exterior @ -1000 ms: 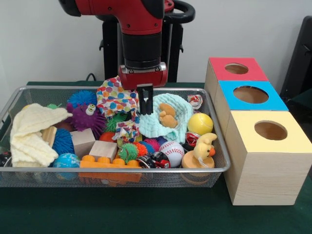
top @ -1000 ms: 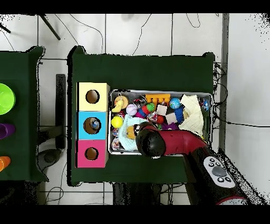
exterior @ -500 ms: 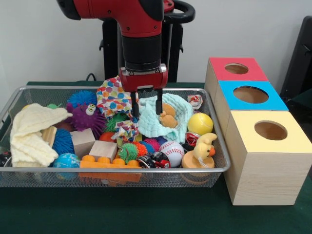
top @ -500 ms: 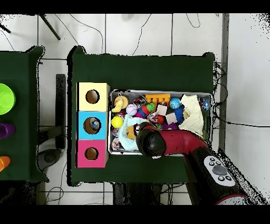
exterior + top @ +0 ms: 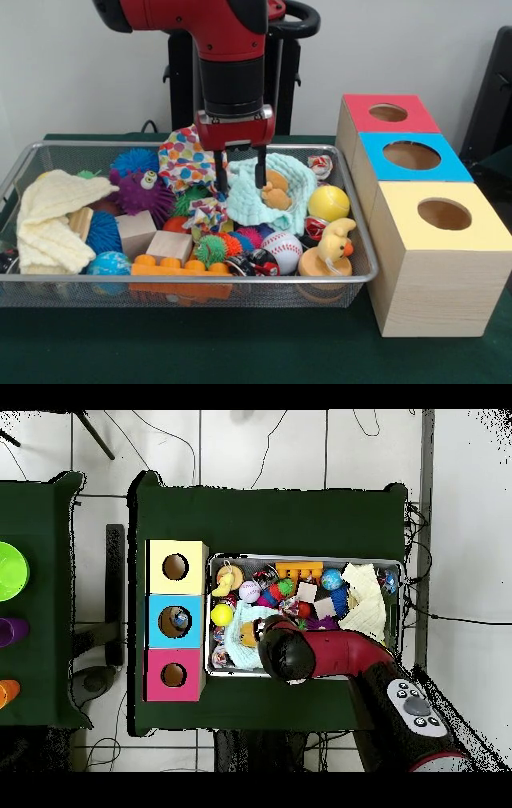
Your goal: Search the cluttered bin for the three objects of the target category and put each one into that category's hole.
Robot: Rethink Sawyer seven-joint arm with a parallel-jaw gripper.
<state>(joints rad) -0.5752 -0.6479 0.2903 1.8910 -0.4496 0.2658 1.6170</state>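
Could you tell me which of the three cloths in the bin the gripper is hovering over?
The mint green cloth with the orange figures. The open gripper straddles its left edge, while the polka-dot cloth lies beside it and the cream cloth is at the bin's far left.

Red arm [image 5: 340,656] over wire bin [image 5: 402,599]; three coloured boxes [image 5: 176,618] beside bin.

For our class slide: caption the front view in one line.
Open gripper poised over the mint cloth in a cluttered toy bin.
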